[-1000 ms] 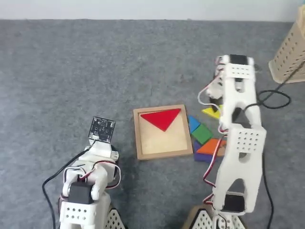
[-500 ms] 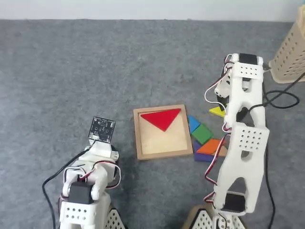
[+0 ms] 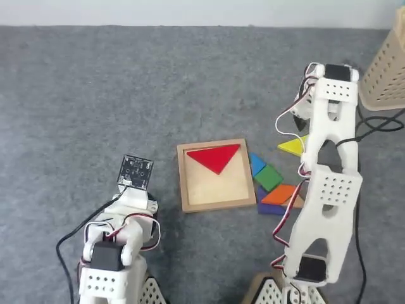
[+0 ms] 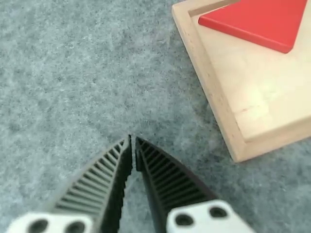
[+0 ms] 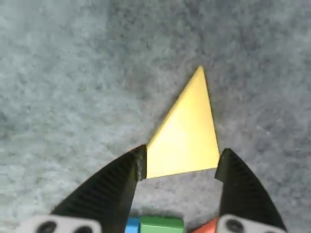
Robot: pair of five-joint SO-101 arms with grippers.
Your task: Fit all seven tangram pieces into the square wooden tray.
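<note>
The right arm point(image 3: 329, 120) has swung outward, baring the yellow triangle point(image 5: 187, 136) on the carpet point(image 3: 95, 95) near the tray point(image 3: 183, 183) — its jaws apart, straddling it (pickup step). Next, likely: lower, clamp squarely. Left jaws together, idle.

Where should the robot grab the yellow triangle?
From straight above, since the yellow triangle lies flat on the carpet. Probably pinch its two slanted edges near the wide end, where the open right pincer straddles it.
</note>
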